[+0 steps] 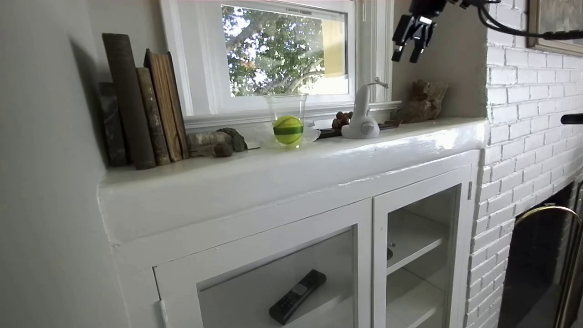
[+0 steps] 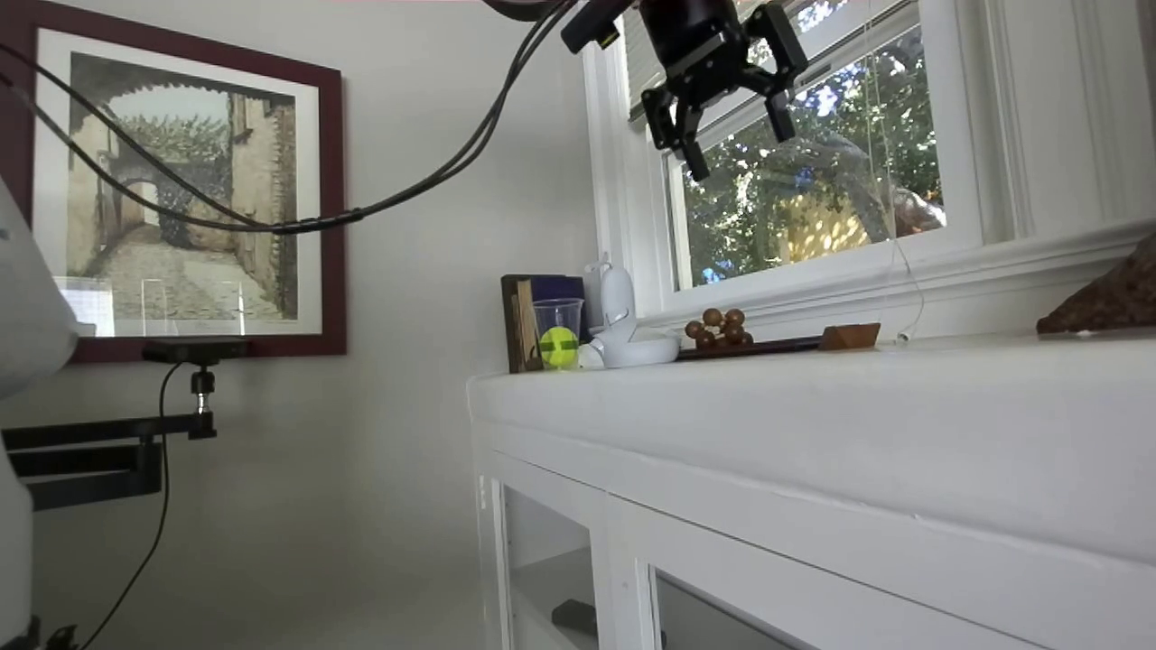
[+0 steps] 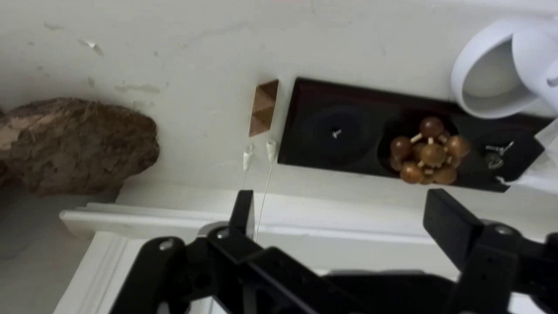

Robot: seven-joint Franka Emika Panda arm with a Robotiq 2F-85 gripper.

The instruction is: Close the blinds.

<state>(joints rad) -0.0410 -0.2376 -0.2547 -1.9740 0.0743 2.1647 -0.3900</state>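
high on the window (image 2: 813,167) sit pale, thin-slatted blinds (image 2: 641,68), partly hidden behind the claw (image 2: 741,151), which is spread wide, holding nothing. clenched off-centre, it might snag just one of the limp, thread-thin cords (image 3: 264,194), one passing behind a finger (image 3: 240,209); smooth white cones (image 3: 271,151) tip both.

White slatted blinds (image 2: 639,65), above the lower window pane (image 2: 813,194), partly hidden

Blinds (image 2: 639,65) seemingly whitish; ball (image 1: 288,130) lime, green-banded.
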